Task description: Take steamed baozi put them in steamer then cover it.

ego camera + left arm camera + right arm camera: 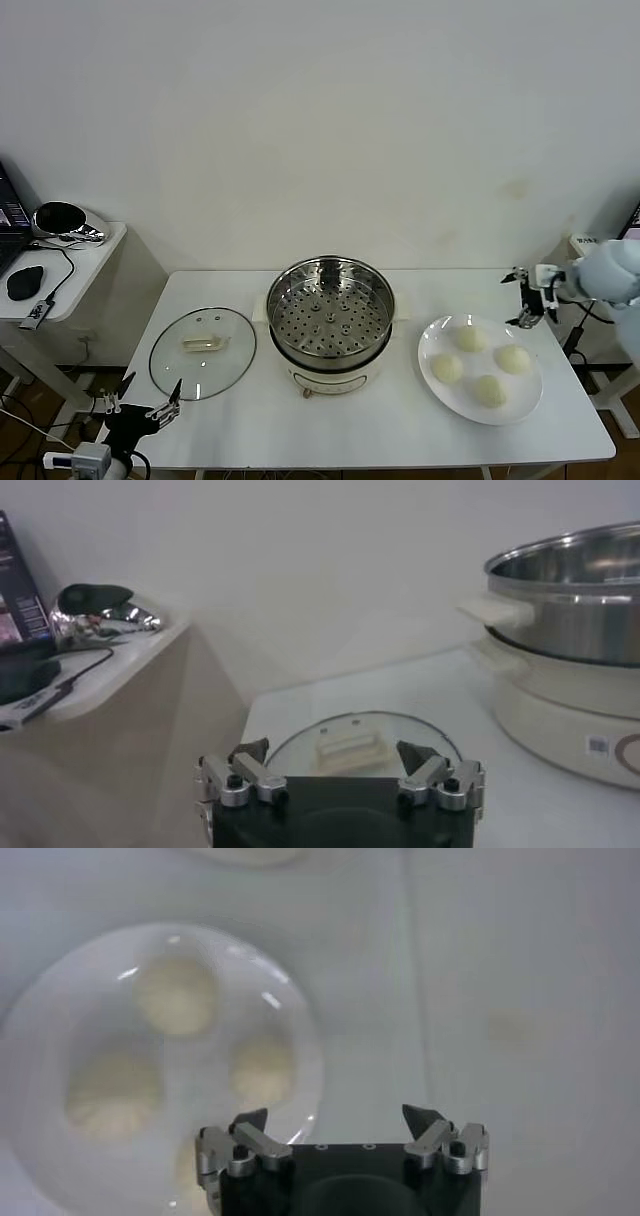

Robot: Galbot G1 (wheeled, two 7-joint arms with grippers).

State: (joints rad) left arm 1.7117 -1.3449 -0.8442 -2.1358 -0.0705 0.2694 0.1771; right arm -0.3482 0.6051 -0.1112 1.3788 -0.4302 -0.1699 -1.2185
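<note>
Four steamed baozi (pixel 480 365) lie on the plate (pixel 430 345), right of the empty steamer (pixel 329 312). They look soft and light; grip each gently across its sides. Right gripper (pixel 528 298) hovers nearby, fingers wide; left gripper (pixel 148 398) likewise, near the cover (pixel 203 350).

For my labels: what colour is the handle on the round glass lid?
Pale cream handle, best in the head view.

steamed baozi (pixel 480 366) (four) plated, steamer (pixel 329 322) open, cover (pixel 203 350) beside
</note>
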